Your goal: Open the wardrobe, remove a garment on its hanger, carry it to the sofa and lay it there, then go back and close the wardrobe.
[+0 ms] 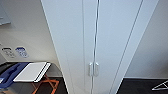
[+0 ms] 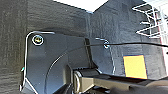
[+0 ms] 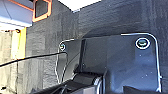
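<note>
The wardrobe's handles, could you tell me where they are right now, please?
In the head view, the pair of handles sits low and just right of centre on the closed wardrobe, flanking the seam between its doors.

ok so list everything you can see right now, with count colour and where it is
wardrobe: one, white, directly ahead in the head view, both doors shut
handles: a pair, white, side by side at the seam between the doors
white panel: one, lying flat on an orange frame, left of the wardrobe
blue object: one, at the left edge beside the white panel
wall plates: two, on the wall left of the wardrobe
white wire shape: one, on the dark floor to the right
orange square: one, on the dark floor in the left wrist view
robot's dark wrist plate: in the right wrist view
</note>
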